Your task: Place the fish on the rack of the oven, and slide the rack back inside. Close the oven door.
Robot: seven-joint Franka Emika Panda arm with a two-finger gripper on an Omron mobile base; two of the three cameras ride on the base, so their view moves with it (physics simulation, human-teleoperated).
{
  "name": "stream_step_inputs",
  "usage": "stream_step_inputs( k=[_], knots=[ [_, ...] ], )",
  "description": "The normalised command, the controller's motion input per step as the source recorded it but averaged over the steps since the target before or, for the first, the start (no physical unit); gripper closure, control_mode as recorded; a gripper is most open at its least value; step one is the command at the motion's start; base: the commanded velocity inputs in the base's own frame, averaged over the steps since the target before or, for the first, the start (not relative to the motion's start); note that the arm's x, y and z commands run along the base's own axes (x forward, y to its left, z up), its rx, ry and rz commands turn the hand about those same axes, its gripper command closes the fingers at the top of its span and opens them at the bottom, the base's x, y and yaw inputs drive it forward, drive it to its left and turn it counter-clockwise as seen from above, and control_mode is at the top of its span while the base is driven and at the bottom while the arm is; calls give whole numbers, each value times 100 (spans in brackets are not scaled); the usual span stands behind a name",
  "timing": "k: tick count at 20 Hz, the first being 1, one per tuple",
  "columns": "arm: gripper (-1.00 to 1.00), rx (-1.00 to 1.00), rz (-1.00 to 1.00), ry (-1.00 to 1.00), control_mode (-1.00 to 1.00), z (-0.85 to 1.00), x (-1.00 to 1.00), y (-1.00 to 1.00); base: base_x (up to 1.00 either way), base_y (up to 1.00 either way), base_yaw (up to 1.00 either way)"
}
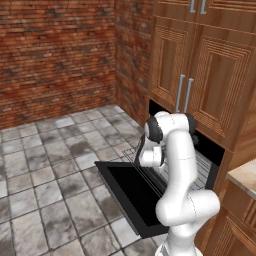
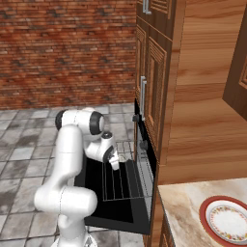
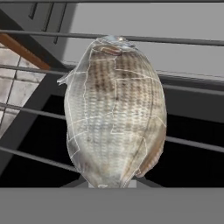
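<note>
The fish (image 3: 114,113), grey-silver with darker scales, hangs close in front of the hand camera and hides my fingertips. Behind and below it run the thin wires of the rack (image 3: 188,41). My gripper (image 2: 114,163) is shut on the fish and hovers over the rack (image 2: 120,181), which is pulled out over the lowered oven door (image 2: 113,214). The black oven (image 1: 216,152) stands open in the wooden cabinetry, its door (image 1: 127,192) lying flat above the tiled floor, with the rack (image 1: 202,167) reaching out past my arm.
Wooden cabinet doors with steel bar handles (image 1: 183,93) rise above the oven. A stone counter (image 2: 185,212) at the right holds a red-rimmed white plate (image 2: 227,221). Brick walls close the back, and tiled floor (image 1: 45,175) spreads to the left.
</note>
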Motion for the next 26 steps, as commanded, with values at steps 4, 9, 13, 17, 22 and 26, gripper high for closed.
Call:
stream_step_inputs(
  k=[4, 9, 13, 17, 22, 26],
  knots=[
    [100, 0, 0, 0, -100, -30, 21, -13, 0, 0, 0],
    [100, 0, 0, 0, -100, -35, 24, -13, 0, 0, 0],
    [100, 0, 0, 0, -100, -33, 26, -4, 0, 0, 0],
    [-100, 0, 0, 0, -100, -20, 9, 0, 0, 0, 0],
    [-100, -9, 0, -8, -100, -4, -28, 36, 0, 0, 0],
    [-100, -12, 0, -12, -100, -1, -45, 51, 0, 0, 0]
  ],
)
